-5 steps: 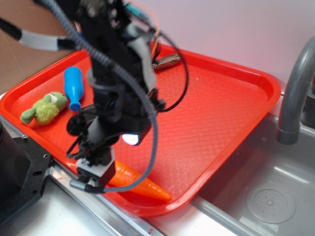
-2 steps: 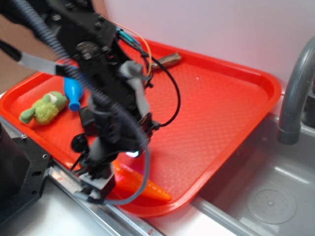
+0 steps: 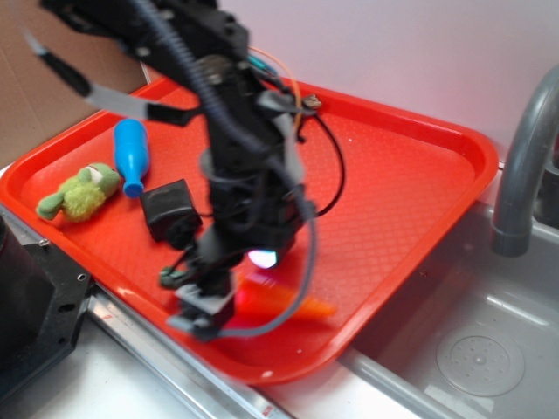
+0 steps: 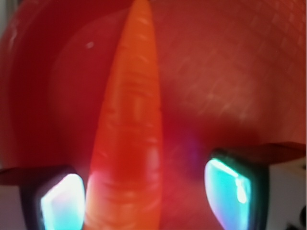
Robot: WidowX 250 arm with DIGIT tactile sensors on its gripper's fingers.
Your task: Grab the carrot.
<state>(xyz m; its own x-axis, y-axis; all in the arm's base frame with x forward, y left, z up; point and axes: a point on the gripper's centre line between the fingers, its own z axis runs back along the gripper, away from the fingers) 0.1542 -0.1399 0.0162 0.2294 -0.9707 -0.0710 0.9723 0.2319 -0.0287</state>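
Observation:
The orange carrot [image 3: 293,301] lies on the red tray [image 3: 419,175] near its front edge, tip pointing right, its green top peeking out just left of the gripper. My gripper [image 3: 208,312] is down over the carrot's thick end. In the wrist view the carrot [image 4: 129,139] runs up between the two fingers, tip pointing away. It lies close against the left fingertip [image 4: 60,203], with a gap to the right fingertip [image 4: 230,187]. The gripper [image 4: 146,196] is open around the carrot, not closed on it.
A blue bottle [image 3: 131,155] and a green plush toy [image 3: 83,192] lie at the tray's left. A small brown object [image 3: 307,103] sits at the tray's back rim. A grey faucet [image 3: 524,166] and sink basin [image 3: 476,353] are to the right.
The arm has swung to the right and the gripper now sits over the carrot's thick end. The carrot lies a little further right and further in from the tray's front rim.

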